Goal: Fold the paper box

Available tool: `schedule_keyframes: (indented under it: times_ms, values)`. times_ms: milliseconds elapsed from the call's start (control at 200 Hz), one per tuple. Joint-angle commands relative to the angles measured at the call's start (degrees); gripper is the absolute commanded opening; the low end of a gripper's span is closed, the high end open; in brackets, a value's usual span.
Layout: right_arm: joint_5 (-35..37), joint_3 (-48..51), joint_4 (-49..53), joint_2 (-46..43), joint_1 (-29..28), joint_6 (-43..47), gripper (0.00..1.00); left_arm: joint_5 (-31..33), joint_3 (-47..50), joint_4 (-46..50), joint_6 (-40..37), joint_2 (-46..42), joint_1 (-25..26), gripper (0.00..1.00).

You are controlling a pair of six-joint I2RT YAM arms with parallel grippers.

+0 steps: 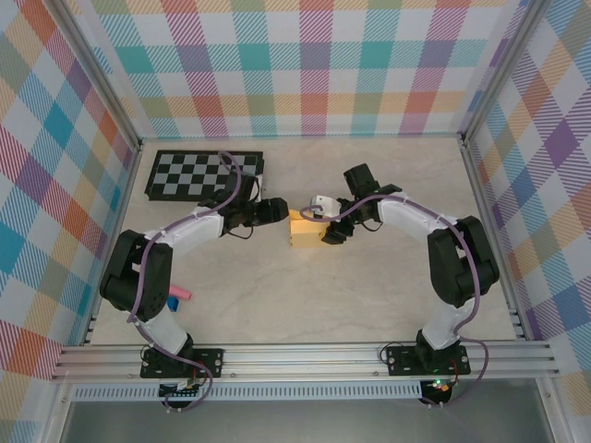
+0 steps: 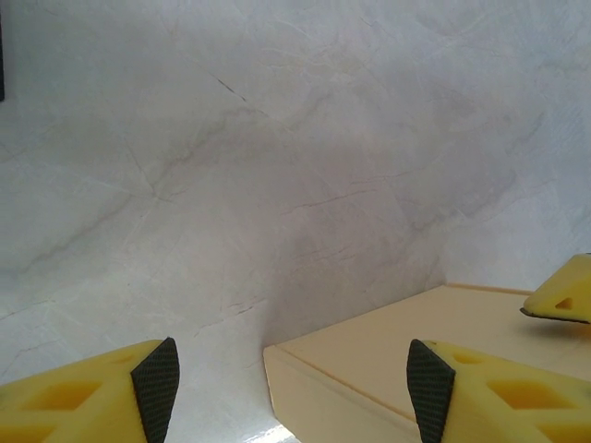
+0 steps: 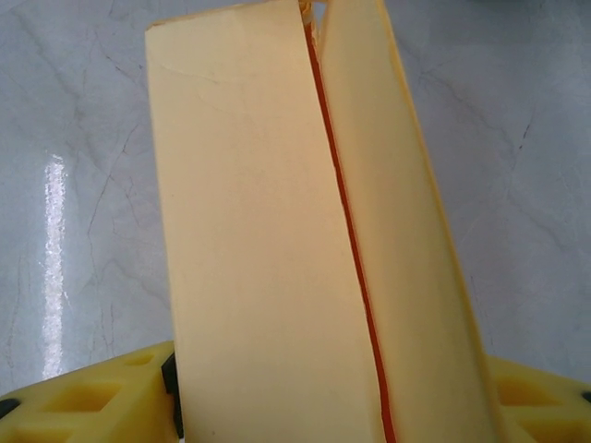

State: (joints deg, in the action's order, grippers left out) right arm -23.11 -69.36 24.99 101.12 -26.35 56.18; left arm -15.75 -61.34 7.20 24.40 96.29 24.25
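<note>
The paper box (image 1: 305,233) is a small yellow-orange, not yet closed box lying on the marble tabletop between the two arms. My left gripper (image 1: 280,213) is at its left end. In the left wrist view the left gripper (image 2: 291,388) stands open, with the box's corner (image 2: 388,360) between its fingers and touching neither pad. My right gripper (image 1: 326,231) is at the box's right end. In the right wrist view the box (image 3: 268,240) spans the whole gap of the right gripper (image 3: 332,406), an orange seam running along its length. The left pad (image 3: 170,392) sits right at the box's edge; the other pad is hidden.
A black-and-white checkerboard panel (image 1: 199,175) lies at the back left. A small pink piece (image 1: 181,294) lies by the left arm's base. Plaid walls and metal rails enclose the table (image 1: 369,305).
</note>
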Motion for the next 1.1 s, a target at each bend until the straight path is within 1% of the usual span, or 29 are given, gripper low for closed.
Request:
schedule_keyframes:
  times_ms: [0, 330, 475, 730, 815, 880, 935, 995, 1095]
  values:
    - [0.06, 1.22, -3.73, -2.24, -1.90, 1.22, 0.63, 0.09, -1.31, 0.82, 0.11, 2.29, 1.28, 0.68]
    - [2.30, 1.90, -5.25, -3.36, -3.40, 2.97, 0.62, -0.42, -2.68, -0.46, 0.42, 4.49, 1.73, 0.68]
    - [3.56, 4.68, -8.12, -4.50, -3.89, 5.28, 0.62, -0.22, -2.84, -0.80, 0.45, 4.42, 2.03, 0.68]
    - [7.05, 8.33, -12.93, -4.67, -4.25, 6.61, 0.62, -0.84, -4.65, 1.41, -0.34, 5.91, 2.27, 0.68]
    - [7.10, 8.76, -12.69, -4.16, -4.30, 7.22, 0.59, -0.64, -4.66, 0.91, -0.46, 5.90, 2.29, 0.68]
    - [7.28, 8.81, -12.43, -3.58, -4.13, 7.18, 0.56, -0.37, -4.50, 0.59, -1.96, 5.18, 2.12, 0.70]
    - [7.38, 8.88, -12.19, -3.23, -3.90, 7.25, 0.53, -0.29, -3.57, -0.65, -3.97, 3.85, 1.56, 0.71]
    - [7.16, 8.69, -11.49, -3.13, -3.73, 7.59, 0.53, -0.70, -1.33, -4.33, -5.49, 1.73, 0.07, 0.74]
    - [5.81, 7.85, -9.92, -2.79, -3.11, 7.44, 0.53, -3.77, 3.26, -13.64, -5.20, -1.65, -4.87, 0.76]
